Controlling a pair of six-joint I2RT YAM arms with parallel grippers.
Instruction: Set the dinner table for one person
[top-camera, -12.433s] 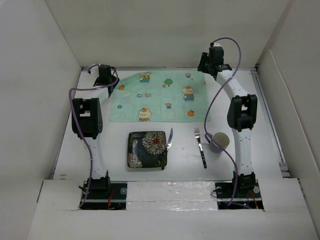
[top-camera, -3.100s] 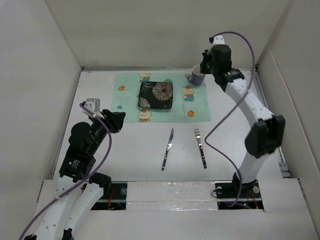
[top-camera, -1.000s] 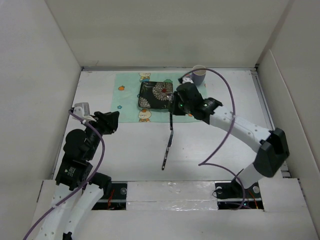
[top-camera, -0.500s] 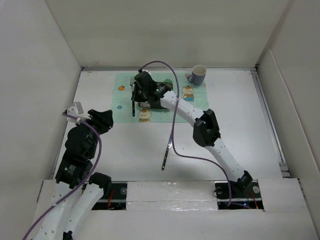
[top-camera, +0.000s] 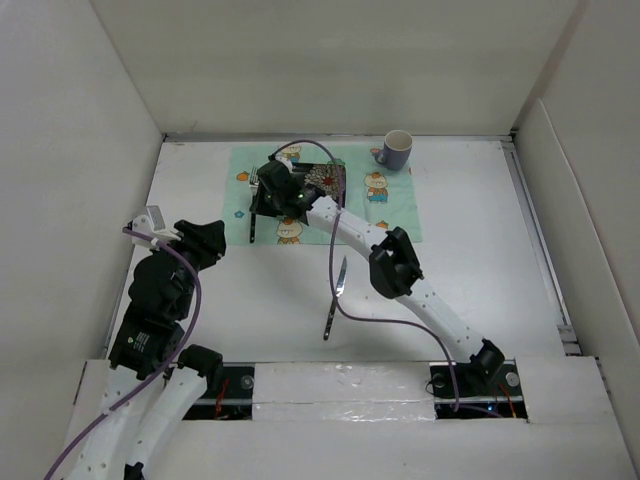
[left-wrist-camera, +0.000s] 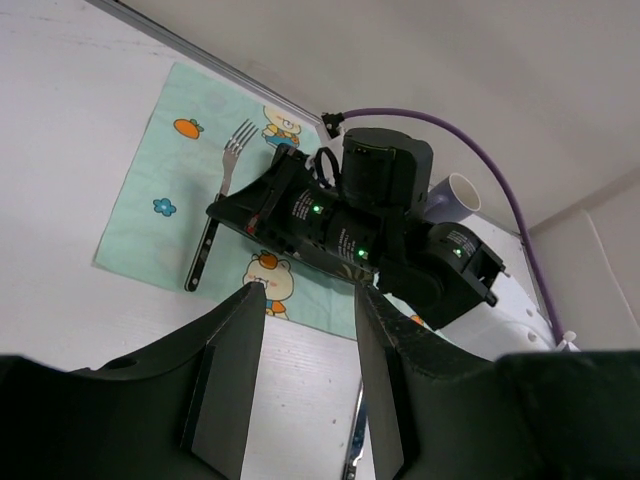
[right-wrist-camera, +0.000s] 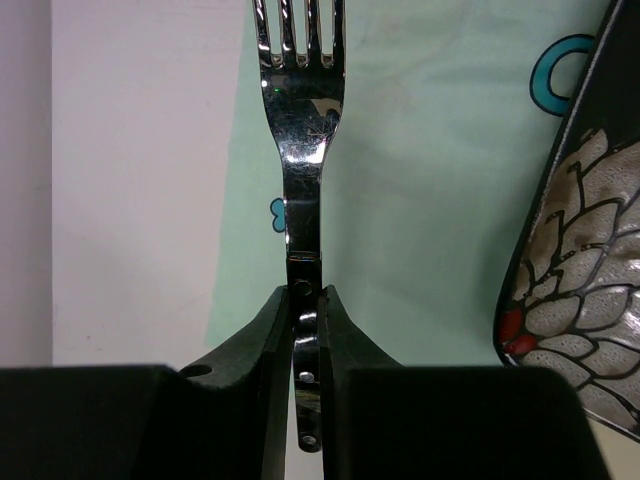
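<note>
Just beside the pinched fork (right-wrist-camera: 300, 130) sits the flowered plate (right-wrist-camera: 580, 300).

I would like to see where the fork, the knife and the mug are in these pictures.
fork (right-wrist-camera: 304, 200): right wrist view, on its handle just below the tines.
knife (top-camera: 330, 318): top external view, on its handle.
mug (top-camera: 396, 152): top external view, on its side wall.

Fork (right-wrist-camera: 303, 170) tines beyond top edge

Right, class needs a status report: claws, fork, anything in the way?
Right claw shut on fork, over mat beside plate. Left claw open, empty. Knife well clear on dinner table.
</note>
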